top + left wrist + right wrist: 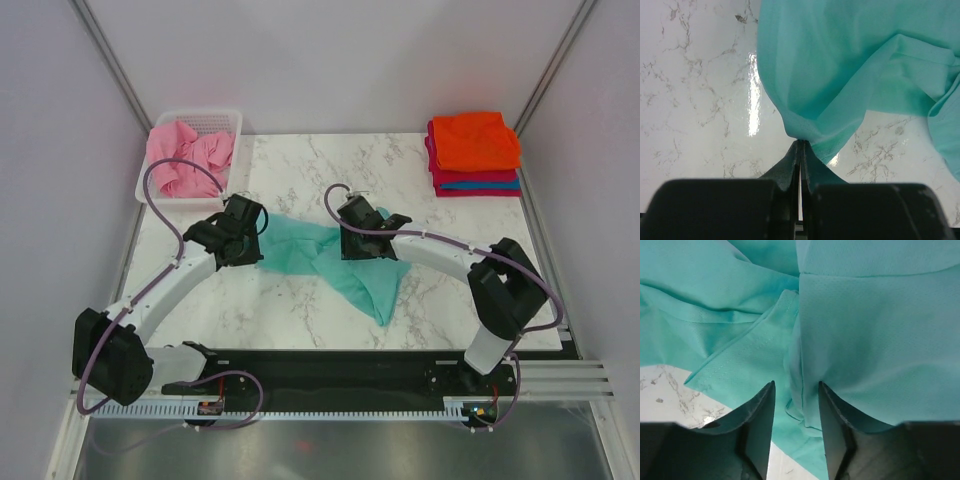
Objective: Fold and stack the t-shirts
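— Pinching anything, the left gripper (pixel 801 142)?

— Yes. Its jaws are closed tight on a gathered edge of the teal t-shirt (pixel 300 250). From the left wrist view, the cloth fans up and away from that pinch over the marble table (pixel 300 170).

— And the right gripper (pixel 796 385)?

— Its jaws stand apart, down over the same shirt. A raised fold of cloth runs between the two fingers (pixel 762 410) with a gap on either side, so it grips nothing.

— Where does the shirt lie?

— Crumpled in the middle of the table, between the two arms. One part stretches toward the left gripper, and a pointed flap trails toward the near edge on the right side.

— The other shirts?

— A pink t-shirt (pixel 185 155) is heaped in the white basket (pixel 212 120) at the far left corner. At the far right corner sits a folded pile. The orange t-shirt (pixel 475 140) is on top and the crimson t-shirt (pixel 432 160) is under it. The blue t-shirt (pixel 490 184) shows as a thin stripe near the bottom, with more crimson beneath.

— Does the pile touch the teal one?

— No, they are well apart.
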`<state>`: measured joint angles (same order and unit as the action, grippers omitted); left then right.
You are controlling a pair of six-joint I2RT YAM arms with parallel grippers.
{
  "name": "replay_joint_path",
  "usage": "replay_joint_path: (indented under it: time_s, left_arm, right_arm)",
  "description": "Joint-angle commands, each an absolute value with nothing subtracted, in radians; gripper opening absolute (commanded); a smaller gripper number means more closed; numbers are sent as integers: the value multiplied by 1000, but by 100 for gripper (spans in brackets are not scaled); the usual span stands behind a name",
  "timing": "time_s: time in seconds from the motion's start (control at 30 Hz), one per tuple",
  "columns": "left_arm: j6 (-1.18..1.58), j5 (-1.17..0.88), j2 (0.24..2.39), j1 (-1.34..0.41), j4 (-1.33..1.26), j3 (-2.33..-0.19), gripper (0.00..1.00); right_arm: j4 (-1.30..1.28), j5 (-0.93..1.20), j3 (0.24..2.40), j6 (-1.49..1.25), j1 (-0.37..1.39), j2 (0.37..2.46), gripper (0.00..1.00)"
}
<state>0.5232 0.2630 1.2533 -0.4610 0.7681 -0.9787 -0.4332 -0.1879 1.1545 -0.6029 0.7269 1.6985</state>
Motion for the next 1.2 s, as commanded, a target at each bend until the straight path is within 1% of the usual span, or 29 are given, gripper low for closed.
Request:
replay_joint_path:
  time_s: [0.0, 0.03, 0.07, 0.1, 0.2, 0.23, 0.27, 0.33, 0.37, 0.4, 0.47, 0.53, 0.57, 0.63, 0.67, 0.7, 0.73, 0.77, 0.8, 0.9, 0.93, 1.03, 1.07, 1.1, 1.17]
  left_arm:
    - [531, 249, 1220, -451, 736, -994, 2]
    - [531, 247, 1216, -449, 735, -994, 2]
    - [529, 247, 1215, -449, 735, -996, 2]
    - [528, 245, 1206, -449, 733, -997, 2]
    - [515, 232, 1171, -442, 756, -1025, 2]
    - [514, 230, 1158, -434, 767, -1035, 2]
    - [503, 229, 1138, -411, 796, -1057, 2]
    - [488, 212, 1085, -356, 825, -1080, 2]
    - [470, 206, 1065, -336, 851, -1100, 2]
    - [460, 198, 1046, -316, 864, -1106, 2]
    - [439, 180, 994, -270, 883, -1112, 2]
    - [434, 172, 950, -258, 910, -1101, 2]
    - [439, 167, 936, -258, 917, -1077, 2]
    - [445, 147, 911, -258, 920, -1040, 2]
    - [452, 146, 885, -256, 920, -1002, 2]
    - [456, 143, 873, -256, 919, -982, 2]
    - [468, 141, 864, -258, 925, -971, 2]
    - [459, 112, 850, -258, 923, -977, 2]
    - [457, 98, 839, -258, 908, -967, 2]
    - [451, 84, 821, -258, 881, -953, 2]
    - [451, 66, 818, -258, 856, -943, 2]
    - [466, 20, 804, -258, 806, -890, 2]
    - [469, 9, 796, -258, 763, -847, 2]
    - [471, 5, 796, -258, 746, -833, 2]
    - [456, 5, 807, -258, 746, -841, 2]
  right_arm:
    - [-413, -218, 1193, -597, 738, 1724, 45]
    - [-423, -241, 1193, -589, 736, 1727, 26]
    - [-434, -245, 1206, -578, 736, 1724, 14]
    - [-486, -262, 1222, -568, 735, 1720, 0]
    - [-598, -310, 1285, -537, 735, 1637, 0]
    - [-632, -358, 1304, -528, 733, 1606, 0]
    - [-667, -379, 1343, -505, 730, 1541, 0]
    - [-762, -425, 1373, -485, 690, 1467, 0]
    - [-785, -439, 1376, -463, 672, 1383, 0]
    - [-817, -449, 1367, -450, 620, 1338, 0]
    - [-836, -483, 1301, -428, 557, 1220, 0]
    - [-836, -492, 1231, -402, 450, 1155, 0]
    - [-836, -508, 1150, -402, 415, 1113, 0]
    - [-824, -493, 1070, -426, 300, 1085, 0]
    - [-807, -482, 992, -429, 260, 1075, 3]
    - [-778, -436, 959, -440, 173, 1077, 30]
    - [-761, -398, 931, -440, 129, 1081, 60]
    - [-744, -337, 896, -442, 95, 1097, 86]
    - [-732, -265, 890, -458, 60, 1103, 98]
    - [-713, -155, 897, -485, 67, 1068, 98]
    - [-715, -150, 903, -506, 78, 1025, 98]
    - [-730, -150, 960, -555, 191, 962, 98]
    - [-739, -155, 988, -602, 237, 954, 98]
    - [-738, -159, 997, -635, 359, 953, 98]
    - [-726, -228, 1003, -742, 507, 966, 95]
